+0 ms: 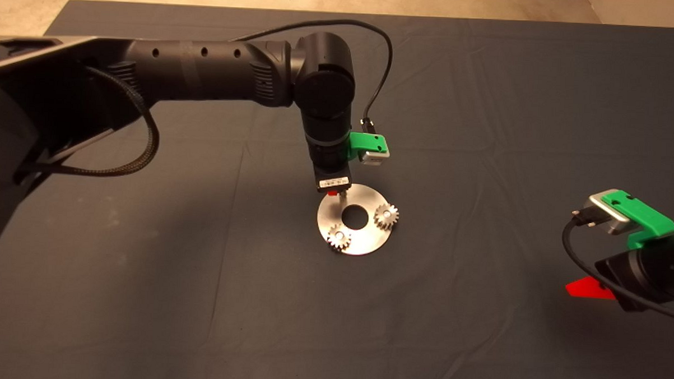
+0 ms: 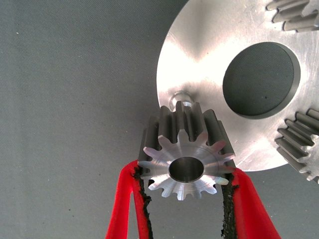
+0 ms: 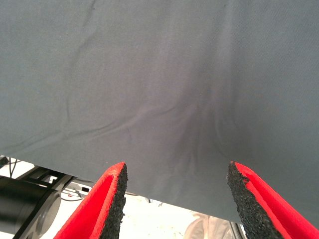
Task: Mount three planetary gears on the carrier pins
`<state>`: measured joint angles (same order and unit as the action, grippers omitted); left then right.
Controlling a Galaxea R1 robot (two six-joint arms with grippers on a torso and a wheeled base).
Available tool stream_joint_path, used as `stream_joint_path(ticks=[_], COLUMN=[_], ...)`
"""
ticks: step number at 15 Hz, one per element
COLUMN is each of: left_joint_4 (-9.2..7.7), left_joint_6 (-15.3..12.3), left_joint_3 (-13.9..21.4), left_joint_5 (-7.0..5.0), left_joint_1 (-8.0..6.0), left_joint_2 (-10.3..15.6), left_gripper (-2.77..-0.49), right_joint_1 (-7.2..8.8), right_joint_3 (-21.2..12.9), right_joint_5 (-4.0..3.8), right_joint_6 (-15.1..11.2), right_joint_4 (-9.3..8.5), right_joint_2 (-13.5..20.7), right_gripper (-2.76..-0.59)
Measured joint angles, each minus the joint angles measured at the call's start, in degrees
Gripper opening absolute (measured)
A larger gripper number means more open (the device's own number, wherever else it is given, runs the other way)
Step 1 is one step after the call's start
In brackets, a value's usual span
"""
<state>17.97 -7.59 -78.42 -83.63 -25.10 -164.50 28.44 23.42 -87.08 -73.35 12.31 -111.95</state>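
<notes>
- Silver metal defines the scene: a flat round disc with a large centre hole is laid on a dark mat covering the worktop.
- Two planetary gears are already seated on the disc, one on its right side and one at its near left edge.
- A third gear is clamped between the pads of the left gripper, which is poised at the far left rim of the disc.
- The last free carrier pin is seen just beyond the held gear; the bore is judged not yet lined up over it.
- The right gripper is parked at the mat's right edge, its fingers partly open and holding nothing.
- Risks are judged as follows: if lowered off-centre, the gear could be jammed on the pin or the disc pushed aside; if released tilted, it could be dropped onto the mat.
</notes>
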Motion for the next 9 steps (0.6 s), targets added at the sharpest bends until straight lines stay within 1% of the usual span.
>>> stream_joint_path(ticks=[2,5,6,7,8,9], left_joint_4=[-0.13,-0.17,-0.44,-1.11,-1.60,-1.66], left_joint_6=[0.18,0.96,1.01,1.01,1.01,1.01], left_joint_3=[-0.40,-2.00,-2.01,-2.01,-2.08,-2.15], left_joint_5=[-0.02,0.11,0.28,0.35,0.24,0.17], left_joint_1=[0.00,0.00,0.00,0.00,0.02,0.01], left_joint_2=[-0.79,-3.12,-3.30,-3.30,-3.23,-3.11], left_gripper=[-2.74,-2.74,-2.74,-2.74,-2.74,-2.74], right_joint_1=[0.00,0.00,0.01,0.00,0.00,0.02], right_joint_3=[0.00,0.00,0.00,0.00,0.00,0.00], right_joint_5=[0.06,0.06,0.04,0.04,0.04,0.09], right_joint_6=[-0.02,-0.02,-0.01,-0.02,0.00,0.00], right_joint_4=[0.00,0.00,0.00,0.00,0.00,0.00], right_joint_2=[-0.01,-0.01,0.04,0.04,0.04,0.02], right_gripper=[-1.89,-1.89,-1.89,-1.89,-1.89,-1.89])
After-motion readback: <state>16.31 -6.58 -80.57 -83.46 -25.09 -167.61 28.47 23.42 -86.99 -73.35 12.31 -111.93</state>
